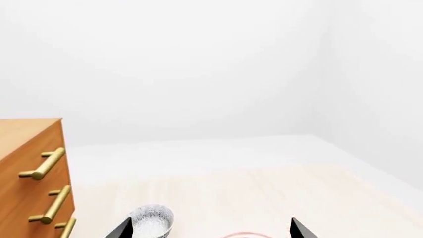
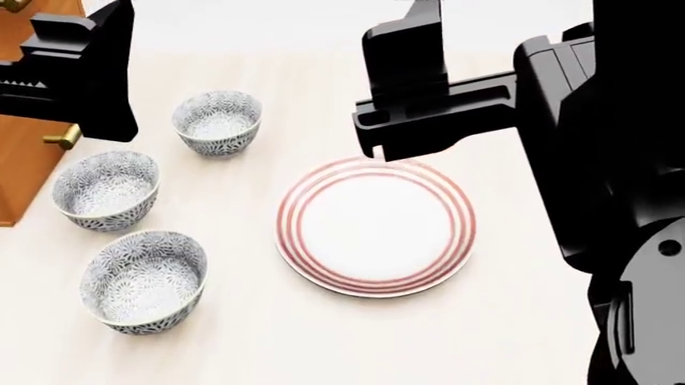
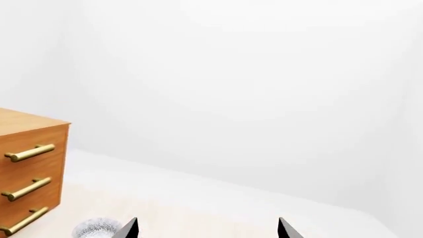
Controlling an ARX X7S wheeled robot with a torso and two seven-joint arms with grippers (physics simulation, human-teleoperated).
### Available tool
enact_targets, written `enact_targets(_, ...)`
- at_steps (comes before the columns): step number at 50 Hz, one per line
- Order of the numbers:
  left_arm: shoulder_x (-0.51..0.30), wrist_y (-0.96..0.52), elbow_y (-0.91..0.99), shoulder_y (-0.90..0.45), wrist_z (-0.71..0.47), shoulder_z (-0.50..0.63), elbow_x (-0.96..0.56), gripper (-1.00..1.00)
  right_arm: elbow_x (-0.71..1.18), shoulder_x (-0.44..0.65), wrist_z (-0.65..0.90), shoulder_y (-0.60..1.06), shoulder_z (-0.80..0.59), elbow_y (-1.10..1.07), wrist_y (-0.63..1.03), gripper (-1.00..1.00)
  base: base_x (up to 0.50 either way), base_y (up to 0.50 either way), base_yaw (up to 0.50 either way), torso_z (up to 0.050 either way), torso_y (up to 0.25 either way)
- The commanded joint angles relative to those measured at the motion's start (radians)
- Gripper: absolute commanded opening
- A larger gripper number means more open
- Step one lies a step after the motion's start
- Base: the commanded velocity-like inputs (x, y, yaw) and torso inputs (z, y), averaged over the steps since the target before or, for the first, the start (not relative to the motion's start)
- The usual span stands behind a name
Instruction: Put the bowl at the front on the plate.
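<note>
Patterned bowl (image 2: 143, 281) — below left tool (image 1: 210, 229).

Pale table (image 2: 514, 337): plate (image 2: 374, 226), 3 bowls (image 2: 143, 281).

Three patterned bowls (image 2: 217, 120) (image 2: 106, 189) beside a wooden drawer unit (image 1: 31, 173) — brass-handled, seemingly.

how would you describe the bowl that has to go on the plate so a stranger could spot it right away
Start at the wide white plate with red rings in the middle of the table. To its left, three patterned blue-grey bowls curve along beside a wooden drawer unit. The bowl to take is the nearest one, at the front end of that curve.
</note>
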Motion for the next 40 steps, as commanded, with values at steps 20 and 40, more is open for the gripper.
enact_targets(20, -0.040, 0.041, 0.014, 0.040, 0.045, 0.027, 0.033, 1.00, -0.010, 0.018, -0.020, 0.010, -0.035, 0.001, -0.040, 1.00, 0.27, 0.00, 0.00, 0.000, 0.000)
enact_targets(40, -0.060, 0.070, 0.022, 0.050, 0.050, 0.043, 0.029, 1.00, -0.008, 0.035, -0.022, 0.007, -0.049, -0.011, -0.065, 1.00, 0.27, 0.00, 0.00, 0.000, 0.000)
